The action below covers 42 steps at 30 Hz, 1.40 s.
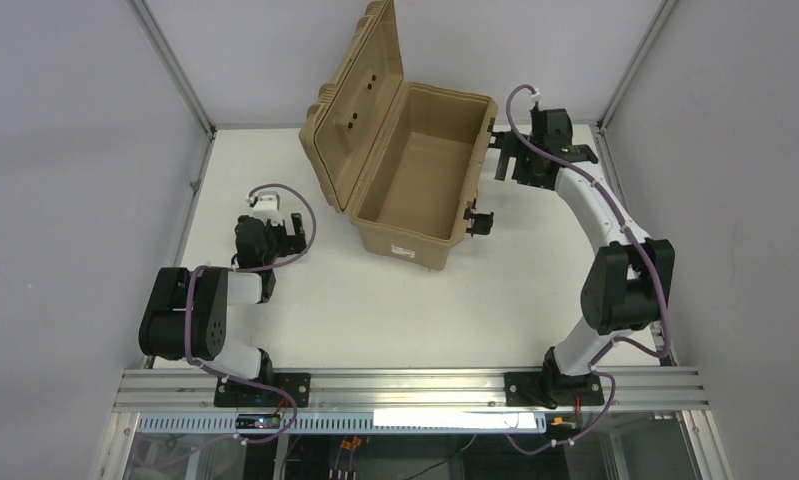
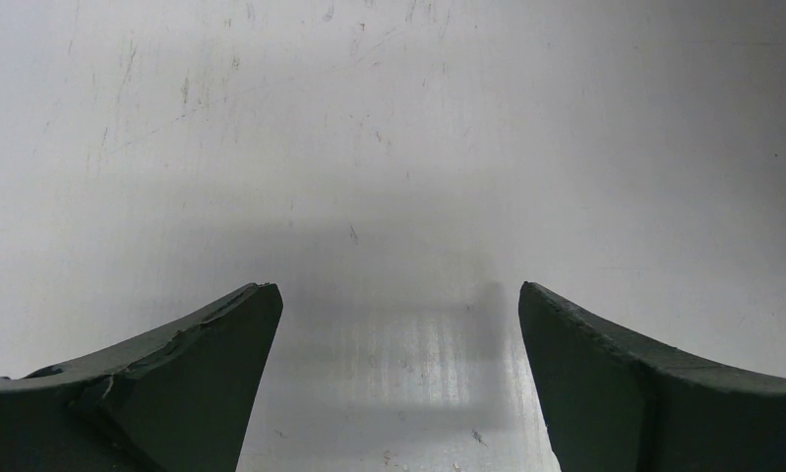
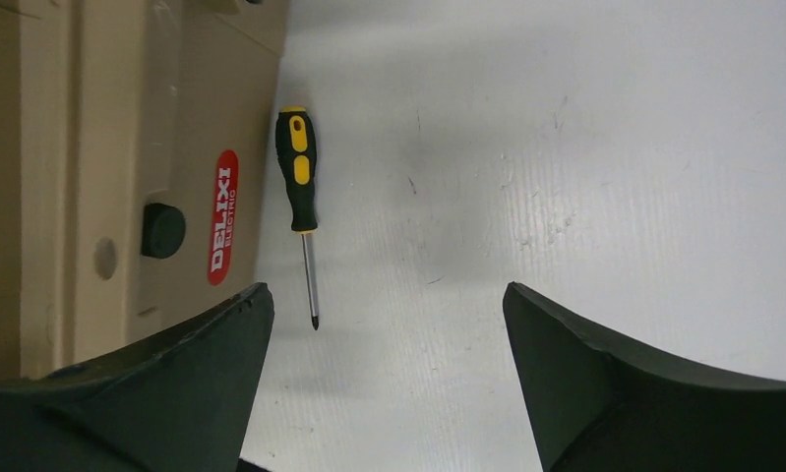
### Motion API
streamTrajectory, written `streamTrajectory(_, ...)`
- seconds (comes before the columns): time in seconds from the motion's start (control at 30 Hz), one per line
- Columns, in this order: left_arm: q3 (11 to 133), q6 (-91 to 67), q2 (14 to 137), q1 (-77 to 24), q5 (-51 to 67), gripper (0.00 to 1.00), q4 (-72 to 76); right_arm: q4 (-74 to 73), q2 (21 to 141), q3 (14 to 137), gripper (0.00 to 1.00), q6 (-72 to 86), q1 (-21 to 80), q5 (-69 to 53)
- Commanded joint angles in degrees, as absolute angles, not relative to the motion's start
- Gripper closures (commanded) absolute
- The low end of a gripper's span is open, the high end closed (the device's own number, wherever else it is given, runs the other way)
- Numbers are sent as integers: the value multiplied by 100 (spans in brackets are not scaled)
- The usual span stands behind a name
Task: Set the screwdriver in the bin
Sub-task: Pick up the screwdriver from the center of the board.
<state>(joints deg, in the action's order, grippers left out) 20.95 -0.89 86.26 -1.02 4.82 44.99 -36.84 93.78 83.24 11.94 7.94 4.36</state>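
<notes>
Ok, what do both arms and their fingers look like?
The left arm and right arm look the same: chunky black joint housings linked by white segments, with a purple cable looping along each. The fingers are dark, matte, curved wedges, slightly scuffed at the edges. No markings show on them.

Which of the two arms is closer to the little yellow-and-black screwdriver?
Right. The right gripper hangs open above the yellow-and-black-handled screwdriver, beside the tan plastic case; the left gripper is on the case's opposite side, over bare table.
</notes>
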Motion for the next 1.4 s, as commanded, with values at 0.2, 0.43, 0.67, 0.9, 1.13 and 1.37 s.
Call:
streamTrajectory(0.2, 2136, -141, 8629, -44, 535, 1, 4702, -2951, 10205, 8002, 12, 1405, 769, 48)
streamTrajectory(0.43, 2136, -141, 8624, -44, 541, 1, 4702, -2589, 10585, 7901, 25, 1661, 806, -612)
streamTrajectory(0.67, 2136, -141, 8625, -44, 544, 1, 4706, -2257, 11040, 7986, 34, 1905, 991, -765)
streamTrajectory(0.9, 2136, -141, 8635, -44, 537, 1, 4711, -1860, 11415, 8055, 39, 2141, 1165, -787)
streamTrajectory(1.13, 2136, -141, 8631, -44, 544, 1, 4711, -1644, 11686, 8050, 47, 2238, 1394, -164)
streamTrajectory(1.37, 2136, -141, 8631, -44, 542, 1, 4711, -1541, 12028, 8046, 67, 2139, 1660, 1059)
